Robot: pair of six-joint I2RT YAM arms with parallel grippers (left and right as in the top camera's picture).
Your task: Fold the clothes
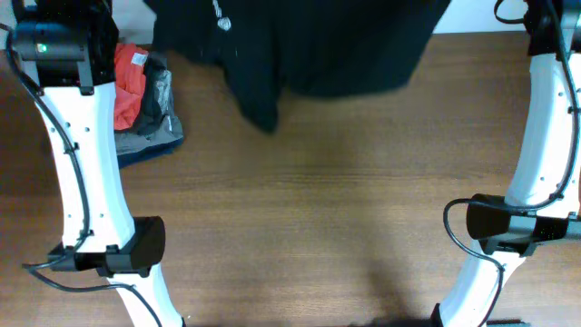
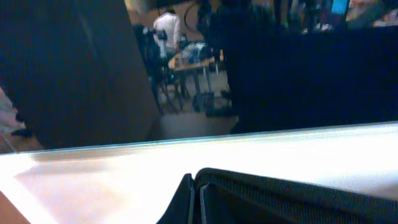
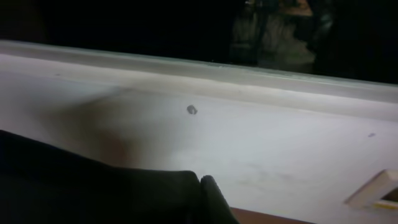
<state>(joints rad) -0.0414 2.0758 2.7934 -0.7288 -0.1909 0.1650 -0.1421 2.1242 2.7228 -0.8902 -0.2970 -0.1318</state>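
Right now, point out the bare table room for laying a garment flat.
Free: the broad wood between the left arm and right arm, from below the dark garment to the near edge. Crowded: the far-left corner, where the clothes pile sits beside the left arm, and the far edge under the dark garment.

dark garment (image 1: pixel 309 45): black, with a small white mark near the top edge
table (image 1: pixel 318 218): brown wood grain
red cloth (image 1: pixel 130 73): orange-red, plain
grey cloth (image 1: pixel 162 95): grey
left arm (image 1: pixel 86 182): white, black joints
right arm (image 1: pixel 545 136): white, black joints
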